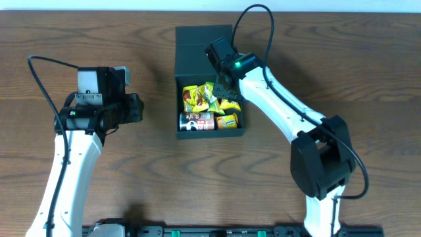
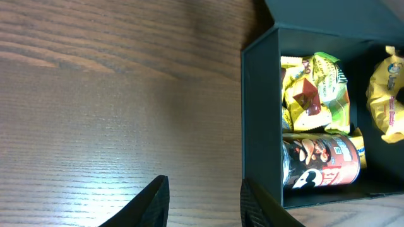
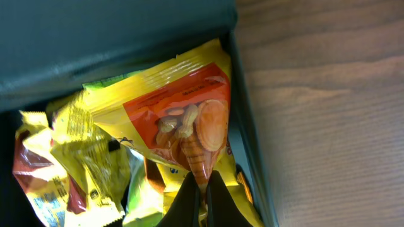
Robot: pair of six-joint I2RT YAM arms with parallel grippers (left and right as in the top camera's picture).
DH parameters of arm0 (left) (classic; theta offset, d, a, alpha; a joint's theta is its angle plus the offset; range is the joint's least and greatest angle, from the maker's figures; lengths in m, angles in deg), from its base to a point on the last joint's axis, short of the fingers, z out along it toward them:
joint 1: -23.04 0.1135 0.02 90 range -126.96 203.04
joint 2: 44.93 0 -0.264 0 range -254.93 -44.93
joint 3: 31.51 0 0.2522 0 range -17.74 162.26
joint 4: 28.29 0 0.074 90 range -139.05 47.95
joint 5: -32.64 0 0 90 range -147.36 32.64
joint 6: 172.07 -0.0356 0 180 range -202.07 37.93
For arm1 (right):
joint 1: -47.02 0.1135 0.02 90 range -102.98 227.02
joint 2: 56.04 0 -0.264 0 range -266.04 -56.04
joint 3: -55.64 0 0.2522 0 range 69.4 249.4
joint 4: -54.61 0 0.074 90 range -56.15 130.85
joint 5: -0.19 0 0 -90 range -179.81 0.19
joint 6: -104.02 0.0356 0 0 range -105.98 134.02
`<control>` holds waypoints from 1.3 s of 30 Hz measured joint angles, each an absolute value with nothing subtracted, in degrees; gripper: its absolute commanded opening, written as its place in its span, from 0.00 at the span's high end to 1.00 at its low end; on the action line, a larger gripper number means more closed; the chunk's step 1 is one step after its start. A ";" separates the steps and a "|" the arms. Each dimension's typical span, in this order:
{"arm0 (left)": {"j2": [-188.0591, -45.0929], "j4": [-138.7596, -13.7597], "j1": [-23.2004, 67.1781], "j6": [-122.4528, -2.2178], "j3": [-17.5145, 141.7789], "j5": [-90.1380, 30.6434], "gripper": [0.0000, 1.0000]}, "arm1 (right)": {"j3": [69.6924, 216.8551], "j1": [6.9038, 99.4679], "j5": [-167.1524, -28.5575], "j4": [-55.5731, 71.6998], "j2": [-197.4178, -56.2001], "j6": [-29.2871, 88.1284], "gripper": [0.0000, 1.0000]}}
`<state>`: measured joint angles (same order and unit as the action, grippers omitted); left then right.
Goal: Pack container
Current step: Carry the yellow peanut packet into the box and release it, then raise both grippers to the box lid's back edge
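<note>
from overhead, the container (image 1: 197,47) sits toward the far edge of the desk (image 1: 99,26), about midway between its left and right edges, flap lid folded back toward that far edge. inside lie yellow packets (image 1: 196,97) and a red can (image 1: 197,122) along the near wall. the right gripper (image 1: 227,89) hangs over the box's right half; the left gripper (image 1: 135,108) waits over bare wood nearer the left edge, well apart from the box.

from the left wrist, its two fingers (image 2: 151,202) stand apart with nothing between them, pointed at bare wood left of the container; the can lies on its side in the near corner.

from the right wrist, the fingers (image 3: 189,202) are pressed together on the edge of a yellow-and-orange packet (image 3: 183,120), which hangs just inside the container's right wall, above the other snacks.

i'd say this is the placing step: one more packet about to go in. the next move seems to call for lowering a touch, letting go over the gap by the right wall, and lifting straight up. closing the lid looks not yet done.
</note>
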<state>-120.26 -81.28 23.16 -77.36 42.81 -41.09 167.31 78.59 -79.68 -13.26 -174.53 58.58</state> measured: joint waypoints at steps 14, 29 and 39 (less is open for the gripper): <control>-120.26 -81.28 23.16 -77.36 42.81 -41.09 0.62 | 167.28 78.62 -78.33 -10.94 -179.17 58.67 0.58; -120.26 -79.31 23.16 -77.36 42.81 -41.09 0.56 | 186.28 78.81 -76.03 -13.74 -165.46 40.85 0.92; -129.48 -54.85 23.22 -66.67 42.94 -34.10 0.94 | 184.42 59.10 -90.48 -11.84 -166.42 33.73 0.98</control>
<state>-129.48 -54.85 23.22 -66.67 42.94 -34.10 184.42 59.10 -90.48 -11.84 -166.42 33.73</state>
